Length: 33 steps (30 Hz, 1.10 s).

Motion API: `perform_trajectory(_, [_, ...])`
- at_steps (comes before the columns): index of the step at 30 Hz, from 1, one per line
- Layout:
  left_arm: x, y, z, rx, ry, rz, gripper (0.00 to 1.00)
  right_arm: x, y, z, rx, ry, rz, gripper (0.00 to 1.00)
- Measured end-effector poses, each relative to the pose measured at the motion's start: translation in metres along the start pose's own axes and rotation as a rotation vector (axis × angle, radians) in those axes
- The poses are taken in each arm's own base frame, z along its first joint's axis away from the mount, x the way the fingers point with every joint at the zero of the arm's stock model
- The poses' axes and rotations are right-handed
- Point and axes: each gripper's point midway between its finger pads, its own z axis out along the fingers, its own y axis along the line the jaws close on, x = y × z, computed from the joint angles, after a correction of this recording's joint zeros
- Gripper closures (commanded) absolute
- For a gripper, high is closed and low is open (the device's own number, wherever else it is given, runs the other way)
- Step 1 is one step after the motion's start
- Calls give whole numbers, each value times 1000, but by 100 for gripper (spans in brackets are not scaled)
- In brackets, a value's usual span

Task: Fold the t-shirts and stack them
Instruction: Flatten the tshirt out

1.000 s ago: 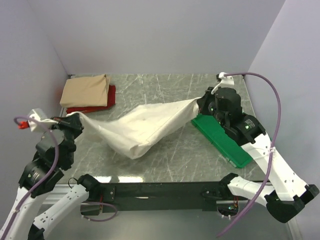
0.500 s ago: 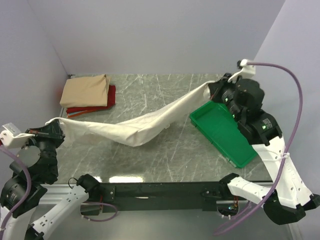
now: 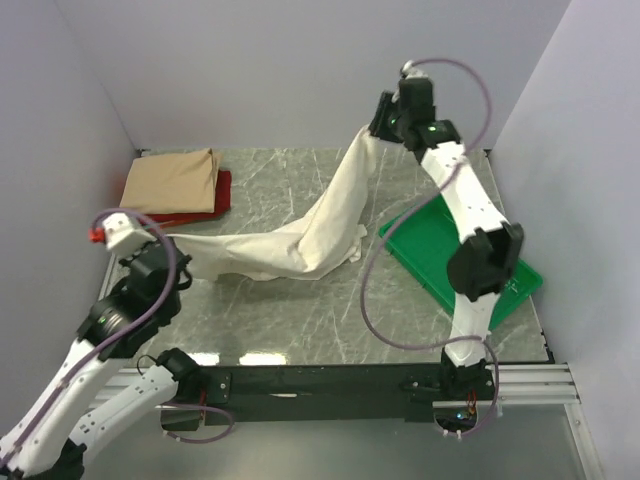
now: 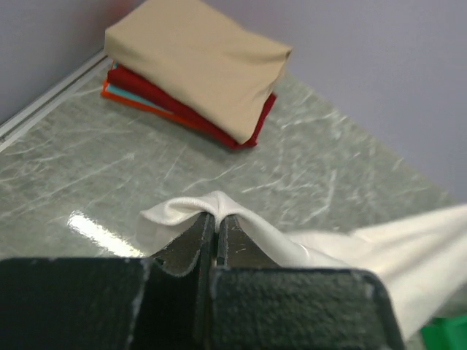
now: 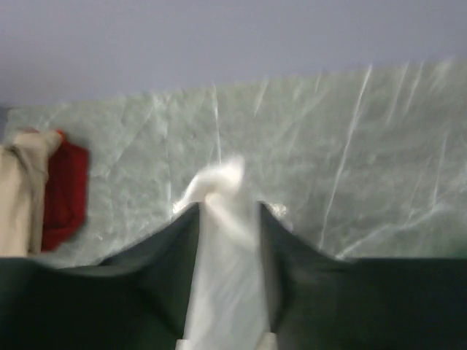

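The cream t-shirt [image 3: 325, 225] runs from the table's left side up to the raised right gripper [image 3: 380, 128], its middle heaped on the table. My left gripper [image 4: 217, 216] is shut on the shirt's left corner [image 4: 190, 211], high over the table near the left edge [image 3: 170, 242]. My right gripper [image 5: 228, 208] is high near the back wall with its fingers parted. Blurred cream cloth [image 5: 222, 292] lies between them. A folded tan t-shirt [image 3: 172, 180] lies on a folded red t-shirt [image 3: 222, 190] in the back left corner.
A green tray [image 3: 415, 250] lies at an angle on the right of the table, and the right arm's elbow [image 3: 485, 262] and purple cable hang above it. Walls close off the back and both sides.
The right arm has swung back, carrying its end of the cream shirt, and its fingers have parted. The left gripper moved down with its corner. The shirt went from taut to sagging.
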Motion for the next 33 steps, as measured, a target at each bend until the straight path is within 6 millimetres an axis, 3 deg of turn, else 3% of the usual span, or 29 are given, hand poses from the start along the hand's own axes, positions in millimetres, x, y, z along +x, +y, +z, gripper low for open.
perform_trajectory(1, [11,-1,6,-16,18,35,99,17,-5,15,9,48,-9,41])
perform_trajectory(3, [28,-4,16,-44,48,92,99,58,-17,35,35,171,-14,40])
perform_trajectory(6, [42,-9,30,-79,76,139,99,96,-24,28,41,265,-15,39])
perform_trajectory(8, [47,-9,38,-96,89,156,99,112,-23,3,18,274,-13,40])
perform_trajectory(10, [49,-10,43,-101,98,154,99,134,-16,-37,-13,300,-14,40])
perform_trajectory(13, [51,-12,50,-94,113,145,99,153,18,-97,-148,254,-21,42])
perform_trajectory(15, [52,-13,53,-88,124,139,99,168,42,-123,-240,239,-27,44])
perform_trajectory(17, [54,-14,56,-80,140,140,99,188,57,-134,-294,256,-39,46])
perform_trajectory(20, [57,-15,59,-67,164,143,99,235,64,-130,-298,356,-63,50])
perform_trajectory(24, [61,-18,60,-39,198,146,99,289,52,-118,-231,479,-98,55])
perform_trajectory(33, [58,-44,52,77,294,184,99,341,32,-96,-116,594,-136,56])
